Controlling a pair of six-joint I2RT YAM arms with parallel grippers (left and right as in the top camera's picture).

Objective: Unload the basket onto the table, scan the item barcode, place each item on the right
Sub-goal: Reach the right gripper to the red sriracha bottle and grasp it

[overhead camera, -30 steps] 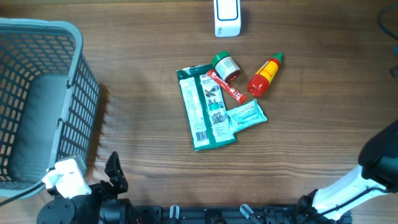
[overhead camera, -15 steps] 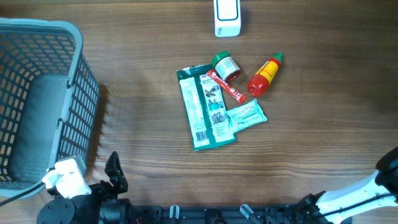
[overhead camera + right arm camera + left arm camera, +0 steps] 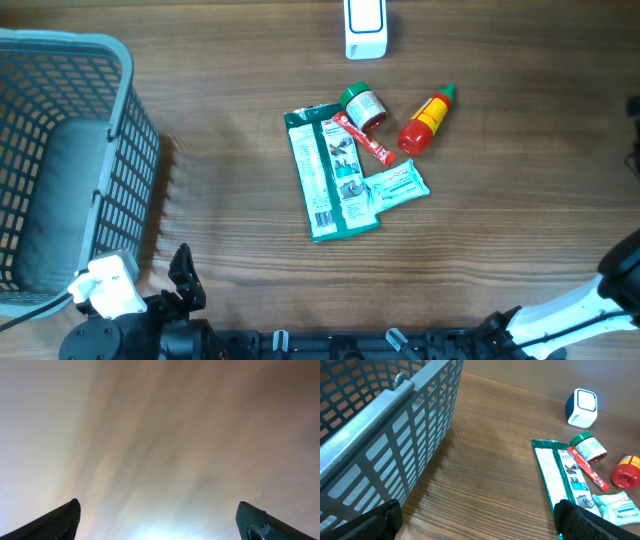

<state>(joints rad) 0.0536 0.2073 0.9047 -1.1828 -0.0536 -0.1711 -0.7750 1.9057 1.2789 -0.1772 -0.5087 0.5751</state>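
Wood table (image 3: pixel 520 200) | basket (image 3: pixel 125 130) at left | scanner (image 3: pixel 365 28) far edge | pouch (image 3: pixel 325 175), bottle (image 3: pixel 427 120) mid-table | left gripper (image 3: pixel 480 522) released, empty | right gripper (image 3: pixel 160 520) released, empty

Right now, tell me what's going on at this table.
Nothing is being handled. The left gripper hangs open and empty beside the basket, facing the items. The right gripper is open and empty too; its camera view is blurred. A green packet, red bottle, green-capped jar, red sachet and teal pack lie clustered mid-table, with the white scanner beyond them. No item has been picked up for scanning yet.
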